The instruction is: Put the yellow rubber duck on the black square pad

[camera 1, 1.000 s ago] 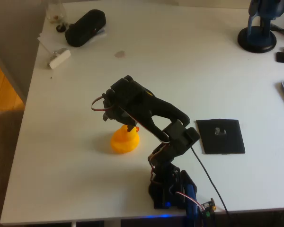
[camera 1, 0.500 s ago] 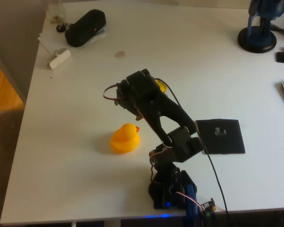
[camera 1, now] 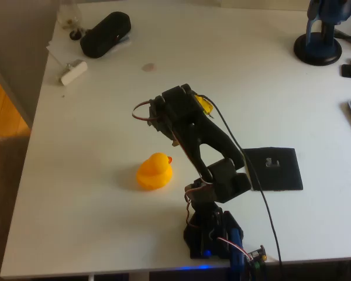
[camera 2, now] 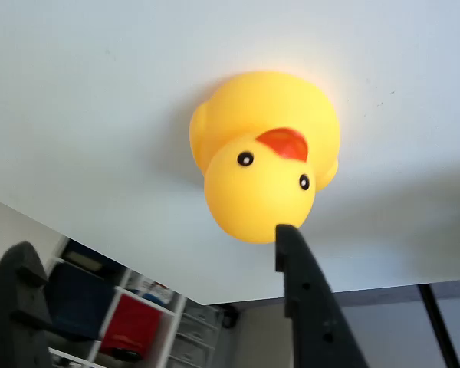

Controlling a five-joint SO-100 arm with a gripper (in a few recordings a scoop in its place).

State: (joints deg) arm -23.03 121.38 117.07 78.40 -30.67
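From my wrist view the gripper (camera 2: 157, 299) is spread wide with nothing between its fingers: one dark finger (camera 2: 310, 307) rises at lower right, its tip just under the duck's head, and the other sits at the lower left edge, well apart from it. The yellow rubber duck (camera 2: 262, 153) fills the middle of that view, facing the camera, red-orange beak and both black eyes plain, sitting on the white table (camera 2: 100, 92); neither finger touches it.

In the overhead view I see the black arm (camera 1: 193, 132) bent over the table, its head raised above and to the right of the duck (camera 1: 154, 172), clear of it. The duck stands upright on bare tabletop, beak toward the arm. The black square pad (camera 1: 273, 169) lies flat to the right of the arm's base, well apart from the duck, with a small pale mark near its upper edge and a cable crossing its left edge.

Farther off, a dark oblong pouch (camera 1: 105, 34) lies near the upper left corner with a small white block (camera 1: 74, 71) just below it, and a blue stand (camera 1: 320, 35) sits at upper right.
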